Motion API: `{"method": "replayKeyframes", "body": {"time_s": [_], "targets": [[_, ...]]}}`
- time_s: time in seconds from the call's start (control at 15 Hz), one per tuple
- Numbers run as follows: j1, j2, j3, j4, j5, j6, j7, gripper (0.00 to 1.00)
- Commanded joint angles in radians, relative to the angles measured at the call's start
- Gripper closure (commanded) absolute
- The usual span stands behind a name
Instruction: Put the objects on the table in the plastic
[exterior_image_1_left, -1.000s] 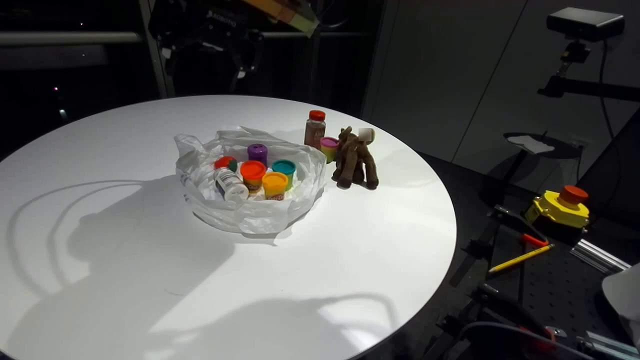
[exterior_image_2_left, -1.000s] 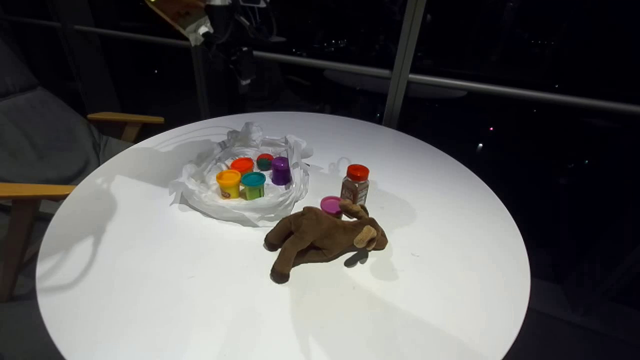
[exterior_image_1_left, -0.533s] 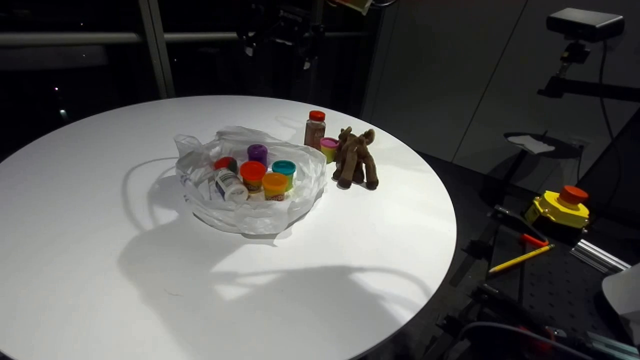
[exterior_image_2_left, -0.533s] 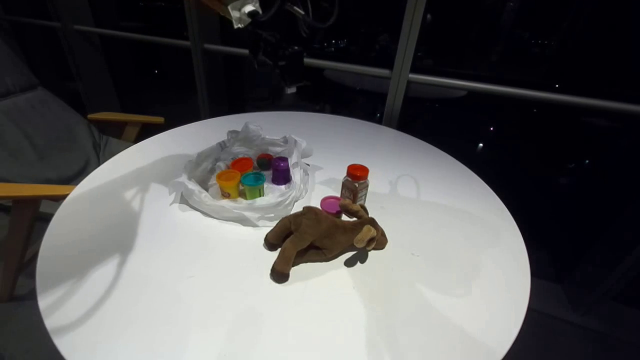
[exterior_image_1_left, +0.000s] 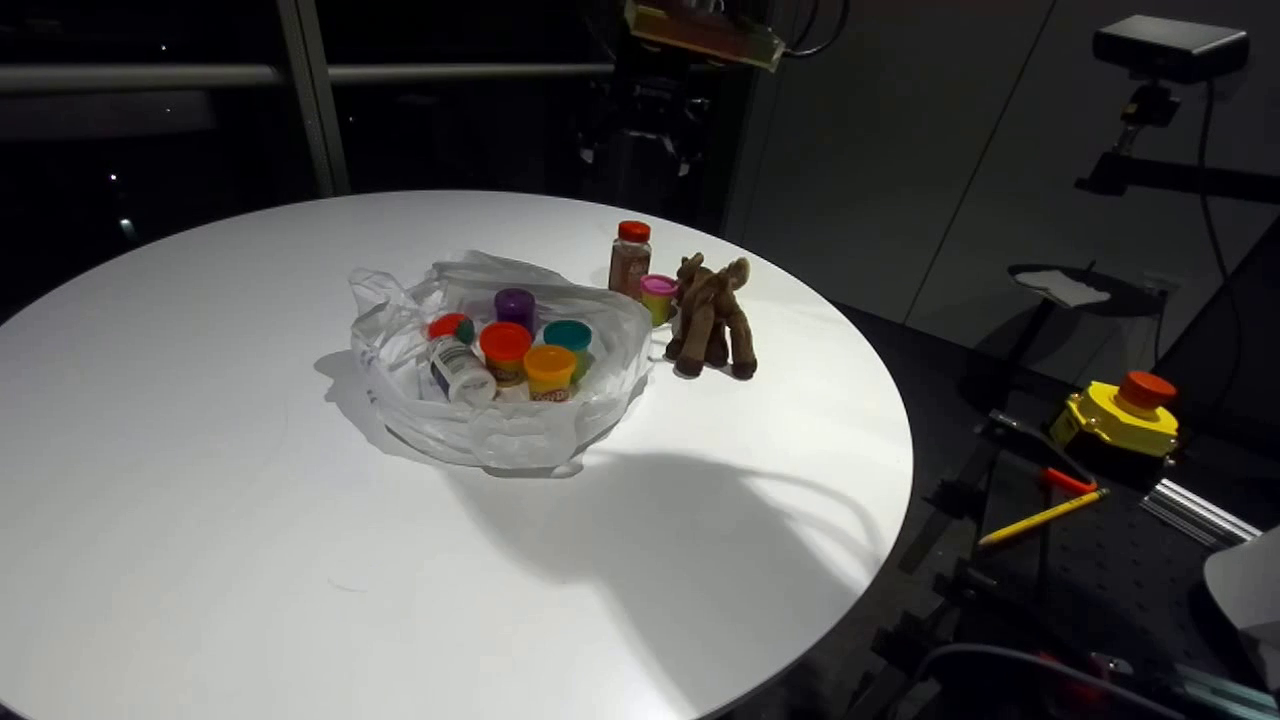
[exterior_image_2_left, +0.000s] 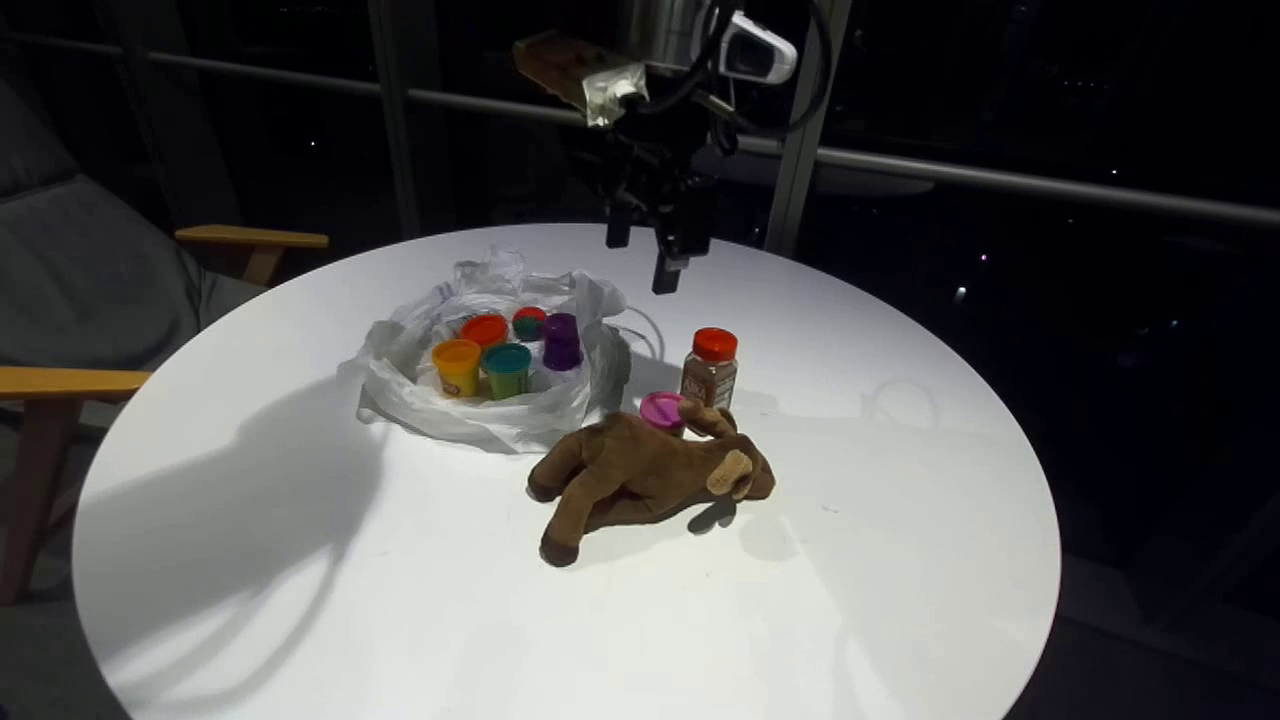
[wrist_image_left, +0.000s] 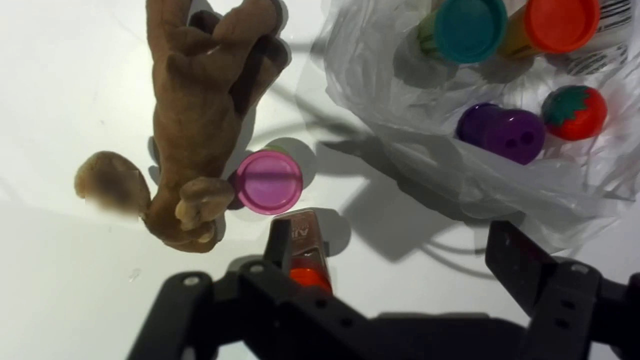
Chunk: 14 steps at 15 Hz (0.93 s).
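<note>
Spread on a large, round white bench (exterior_image_1_left: 250, 560) is a crinkled, translucent plastic bag (exterior_image_1_left: 510, 440), its walls pushed out like a bowl. Six small things sit inside: a yellow-orange-lidded tub (exterior_image_2_left: 457, 372), a red-lidded tub (wrist_image_left: 562, 24), a teal-lidded tub (wrist_image_left: 470, 29), a glossy purple plastic cup (wrist_image_left: 502, 132), a round red-and-green strawberry-like toy (wrist_image_left: 575, 112) and a tipped-over white labelled bottle (exterior_image_1_left: 462, 370). Outside it, a clear, red-capped bottle (exterior_image_2_left: 709, 378) stands upright, a pink-lidded tub (wrist_image_left: 269, 181) is near it, and a brown plush animal (exterior_image_2_left: 640, 470) lies just beside the tub. The jaws hang above the bench, spread wide and holding nothing; in the wrist view one side overlaps the red-capped bottle and the other is by the bag's edge. The step in hand looks like lining up for the next pick, with most of the load already bagged. The next move probably calls for centring over the red-capped bottle or the pink-lidded tub, lowering without knocking neighbours, closing, then lifting over the bag's soft wall.
</note>
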Motion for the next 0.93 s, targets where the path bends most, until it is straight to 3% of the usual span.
{"method": "replayKeyframes", "body": {"time_s": [0.0,0.87], "targets": [[-0.033,0.084,0.005,0.107,0.029,-0.034,-0.021,0.0],[-0.048,0.243,-0.005,0.307,0.032,-0.172,0.014,0.0]]}}
